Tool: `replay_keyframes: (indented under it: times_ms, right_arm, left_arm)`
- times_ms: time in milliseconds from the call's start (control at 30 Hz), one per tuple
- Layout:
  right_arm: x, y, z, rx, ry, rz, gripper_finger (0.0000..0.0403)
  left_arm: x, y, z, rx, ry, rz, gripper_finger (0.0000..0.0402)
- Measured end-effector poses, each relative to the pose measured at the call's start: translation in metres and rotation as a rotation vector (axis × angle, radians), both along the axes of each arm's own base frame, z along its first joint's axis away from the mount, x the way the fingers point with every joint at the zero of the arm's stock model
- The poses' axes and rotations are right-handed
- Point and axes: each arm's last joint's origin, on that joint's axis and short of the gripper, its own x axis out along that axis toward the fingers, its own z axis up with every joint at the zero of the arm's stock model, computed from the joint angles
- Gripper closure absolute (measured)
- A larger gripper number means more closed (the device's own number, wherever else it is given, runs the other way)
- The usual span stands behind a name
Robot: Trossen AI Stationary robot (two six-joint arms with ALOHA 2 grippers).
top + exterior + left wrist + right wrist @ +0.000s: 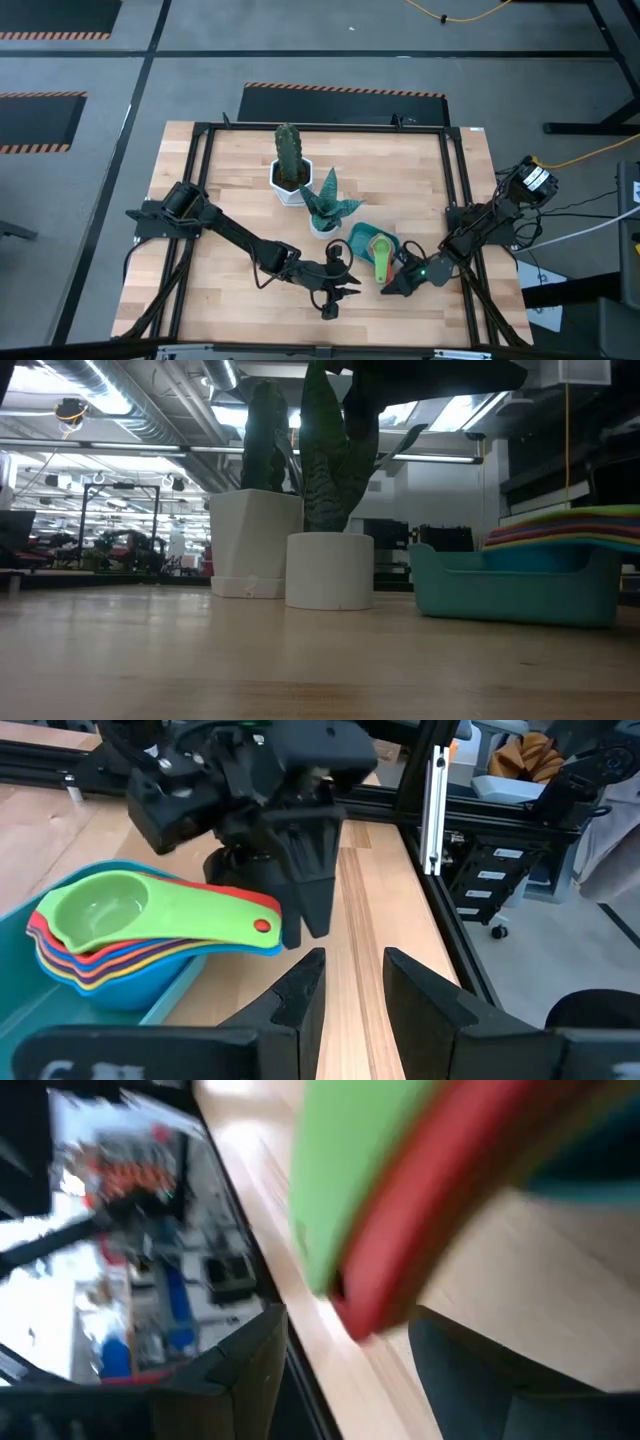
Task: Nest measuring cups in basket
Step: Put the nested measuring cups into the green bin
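Note:
The measuring cups point(382, 258) sit nested in the teal basket point(357, 235), green on top and red and blues below. Their flat handles reach out over the basket's near rim. The low view shows the stack point(570, 525) rising above the basket wall point(510, 595). My right gripper point(392, 287) is open at the handle ends; in its wrist view the green and red handles point(370, 1200) fill the space above its spread fingers point(350, 1370). My left gripper point(345, 290) is open and raised well over the table left of the handles, facing them point(350, 990). My right gripper stands at the free ends of the handles point(262, 925), coming down from above on the table's right. One dark finger point(310, 890) is right beside the handle tips. Whether it touches them I cannot tell.
A cactus in a white hexagonal pot point(289, 175) and a snake plant in a round white pot point(327, 210) stand just beyond the basket to its left. Dark frame rails point(462, 200) run along the table's edges. Bare wood lies toward the near left.

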Motion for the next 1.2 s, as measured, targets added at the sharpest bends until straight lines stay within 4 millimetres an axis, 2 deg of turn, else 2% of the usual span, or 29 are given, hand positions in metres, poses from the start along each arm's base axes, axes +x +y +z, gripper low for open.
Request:
replay_keyframes:
  times_ms: [400,867,1200]
  right_arm:
    - [-0.002,0.002,-0.001,0.019,0.046,0.087,0.0189]
    - [-0.004,-0.008,-0.009,-0.148,0.049,-0.100,0.0189]
    - [-0.005,-0.010,-0.008,-0.155,0.065,-0.089,0.0189]
  left_arm:
    - [0.000,0.000,0.000,0.000,0.000,0.000,0.0305]
    - [0.000,0.000,0.000,0.000,0.000,-0.001,0.0305]
    - [0.000,0.000,0.000,0.000,0.000,-0.001,0.0305]
